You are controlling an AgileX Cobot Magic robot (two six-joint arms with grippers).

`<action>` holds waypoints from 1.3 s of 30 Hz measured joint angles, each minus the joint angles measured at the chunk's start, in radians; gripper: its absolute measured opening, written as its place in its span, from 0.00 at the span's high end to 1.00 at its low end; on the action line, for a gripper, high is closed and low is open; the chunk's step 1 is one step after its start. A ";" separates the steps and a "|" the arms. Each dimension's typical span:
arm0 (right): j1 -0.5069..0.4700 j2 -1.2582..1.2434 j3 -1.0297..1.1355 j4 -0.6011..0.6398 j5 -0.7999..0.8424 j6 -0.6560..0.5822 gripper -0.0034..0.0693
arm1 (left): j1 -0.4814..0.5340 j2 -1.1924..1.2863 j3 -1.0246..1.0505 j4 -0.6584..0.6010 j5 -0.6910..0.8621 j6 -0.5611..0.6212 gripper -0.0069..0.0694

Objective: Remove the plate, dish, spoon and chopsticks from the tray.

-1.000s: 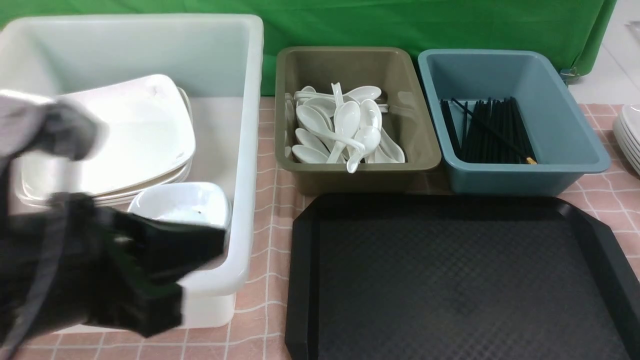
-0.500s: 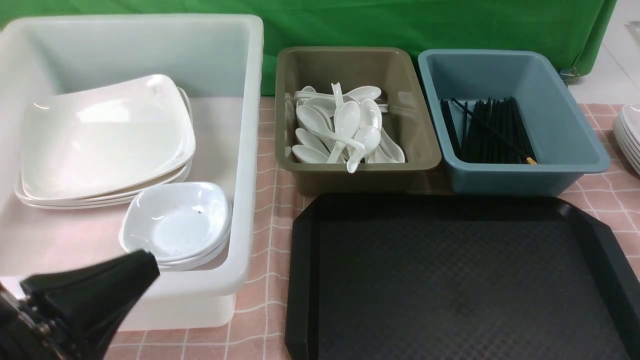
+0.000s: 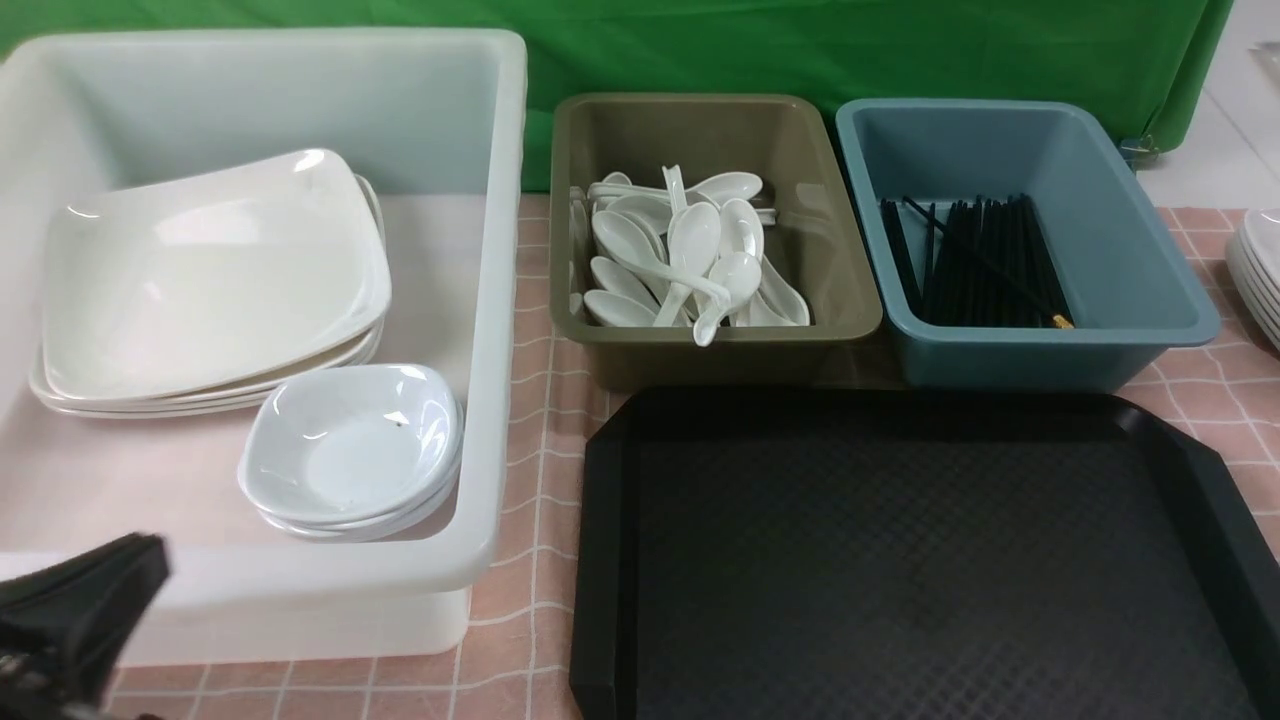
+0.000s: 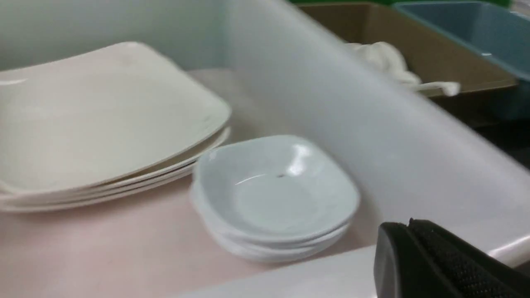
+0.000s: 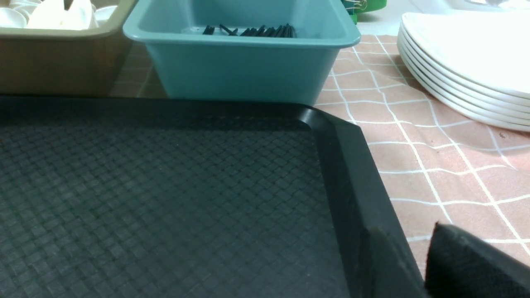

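In the front view, the tray (image 3: 920,560) is seen at about five o'clock, its textured floor bare. At ten o'clock a large white tub (image 3: 490,300) is found; inside it, the plate (image 3: 210,270) lies on top of a stack of like plates, and the dish (image 3: 350,445) rests on a short stack of small dishes at the stack's five o'clock, just beside the tub's right wall. At twelve o'clock an olive bin (image 3: 715,340) is filled with a heap of white spoons, the spoon (image 3: 690,245) among them. At two o'clock a blue bin (image 3: 1050,340) holds the chopsticks (image 3: 985,262), laid in a bundle with one gold tip showing. The left gripper (image 3: 75,615) is seen at eight o'clock, low before the tub's near wall, its jaws pressed together and nothing held. A pile of white plates (image 3: 1258,275) is cut off at three o'clock.

In the left wrist view, the plate (image 4: 103,120) and the dish (image 4: 273,190) are shown inside the tub (image 4: 372,136), the two stacks just beside one another. Both black fingers (image 4: 439,265) of the left gripper are seen over the tub's near rim.

In the right wrist view, a corner of the tray (image 5: 339,136) is shown on the pink checked cloth (image 5: 447,165), with the blue bin (image 5: 240,70) beyond it and the chopsticks (image 5: 252,30) within. Only a dark part of the right gripper (image 5: 463,265) is visible; whether its jaws are wide or narrow cannot be told.
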 joint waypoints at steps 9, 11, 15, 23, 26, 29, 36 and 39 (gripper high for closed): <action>0.000 0.000 0.000 0.000 -0.001 0.000 0.62 | 0.191 -0.295 0.147 0.020 0.016 0.000 0.90; 0.000 0.000 0.000 0.000 -0.001 0.000 0.62 | 0.218 -0.318 0.147 0.023 0.029 0.000 0.90; 0.000 0.000 0.000 0.000 -0.001 0.000 0.62 | 0.240 -0.323 0.147 0.023 0.063 0.000 0.90; 0.000 0.000 0.000 0.000 -0.001 0.000 0.62 | 0.240 -0.323 0.147 0.023 0.069 0.000 0.90; 0.000 0.000 0.000 0.000 -0.001 0.000 0.62 | 0.240 -0.323 0.147 0.023 0.069 0.000 0.90; 0.000 0.000 0.000 0.000 -0.001 0.000 0.62 | 0.240 -0.323 0.147 0.023 0.069 0.000 0.90; 0.000 0.000 0.000 0.000 -0.001 0.000 0.62 | 0.240 -0.323 0.147 0.023 0.069 0.000 0.90; 0.000 0.000 0.000 0.000 -0.001 0.000 0.62 | 0.240 -0.323 0.147 0.023 0.069 0.000 0.90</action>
